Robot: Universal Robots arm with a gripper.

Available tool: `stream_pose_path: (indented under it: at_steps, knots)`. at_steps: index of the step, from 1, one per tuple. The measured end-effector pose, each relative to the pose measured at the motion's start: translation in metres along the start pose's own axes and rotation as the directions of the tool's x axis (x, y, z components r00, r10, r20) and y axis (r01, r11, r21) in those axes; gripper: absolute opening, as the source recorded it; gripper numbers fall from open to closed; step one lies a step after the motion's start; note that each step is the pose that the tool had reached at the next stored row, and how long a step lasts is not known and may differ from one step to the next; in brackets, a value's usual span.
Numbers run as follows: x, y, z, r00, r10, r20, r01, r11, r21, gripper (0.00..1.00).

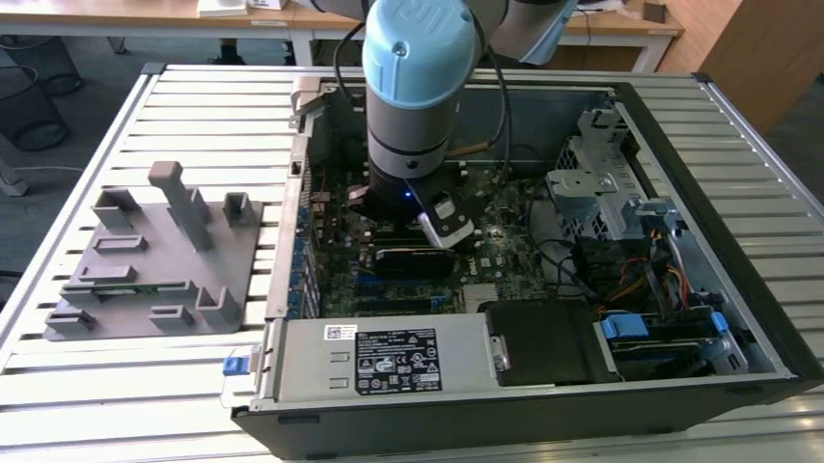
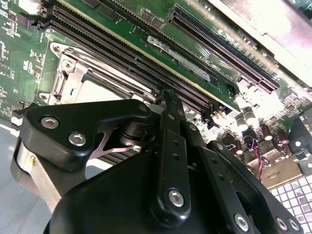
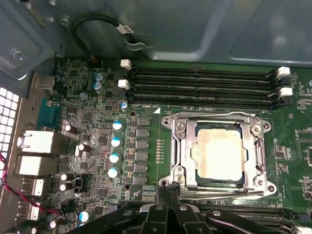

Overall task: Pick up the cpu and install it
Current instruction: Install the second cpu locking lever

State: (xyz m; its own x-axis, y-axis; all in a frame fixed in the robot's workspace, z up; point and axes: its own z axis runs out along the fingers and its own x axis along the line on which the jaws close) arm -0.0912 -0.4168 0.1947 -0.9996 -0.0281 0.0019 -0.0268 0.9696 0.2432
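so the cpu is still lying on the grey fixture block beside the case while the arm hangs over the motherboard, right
Not quite. The cpu is not on the grey fixture block; the first wrist view shows it sitting in the metal socket frame on the motherboard. The rest holds: in the exterior view the arm hangs over the motherboard inside the case.

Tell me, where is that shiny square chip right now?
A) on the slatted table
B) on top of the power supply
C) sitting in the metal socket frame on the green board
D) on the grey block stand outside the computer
C: in the first wrist view the cpu lies inside the metal socket frame on the motherboard.
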Motion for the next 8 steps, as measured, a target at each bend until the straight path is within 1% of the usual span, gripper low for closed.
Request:
stream_pose_path:
  at_steps: [2,4,8]
  knots:
    - [0.0002,-0.0002,0.0004,1.0,0.0,0.0,0.0,1.0,-0.0033,0.11]
    - [0.0003,-0.0001,0.0004,1.0,0.0,0.0001,0.0,1.0,-0.0088,0.11]
    - [0.0002,-0.0001,0.0005,1.0,0.0,0.0003,0.0,1.0,-0.0094,0.11]
